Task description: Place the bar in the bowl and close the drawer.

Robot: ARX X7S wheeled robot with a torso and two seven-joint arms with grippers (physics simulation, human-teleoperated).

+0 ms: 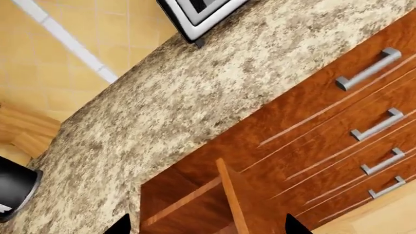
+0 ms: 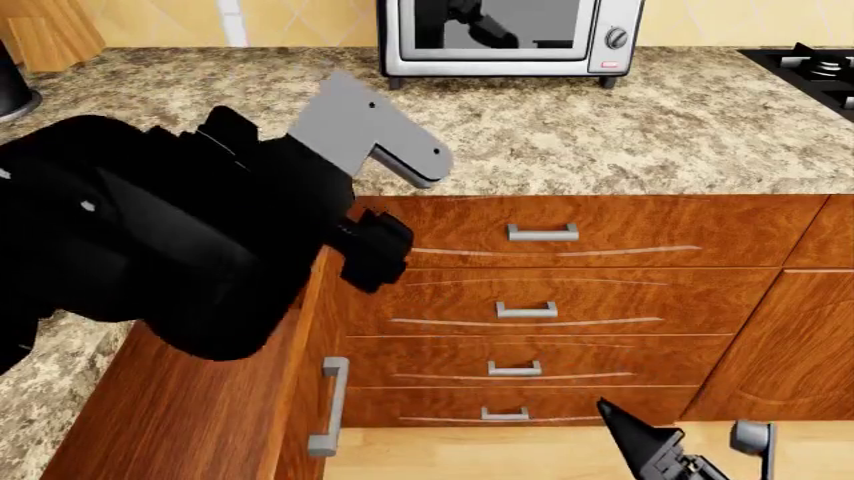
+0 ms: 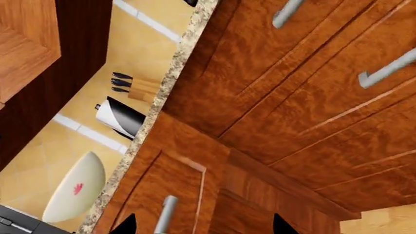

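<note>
Over the open drawer (image 2: 187,420), at the left of the head view, hangs the bulky left arm, and it hides most of the drawer's inside from that camera. From the left wrist view, the left claw (image 1: 208,228) is spread: its two dark tips stand well apart at the picture's edge, with only the drawer's wooden wall and floor showing between them, and it holds nothing. The right claw (image 3: 201,226) is spread too and empty. It sits low, in front of the four stacked drawer fronts (image 2: 534,310) and well apart from the drawer's silver handle (image 2: 328,405).

I cannot find the bar in any view. It may lie in the part of the drawer that the arm covers, but this is only a guess. The bowl (image 3: 75,187) appears only in the right wrist view. It stands on the speckled surface (image 1: 195,97), beyond the drawer front, near a black and white cylinder (image 3: 120,117) and a knife block (image 3: 140,87).

The relation that matters, I think, is this: the drawer's opening lies straight below the left claw, so the left arm is the nearer one for reaching in. The drawer front faces the right claw's side, with the handle's long axis across that claw's path, so the closing push would go from there toward the left.
</note>
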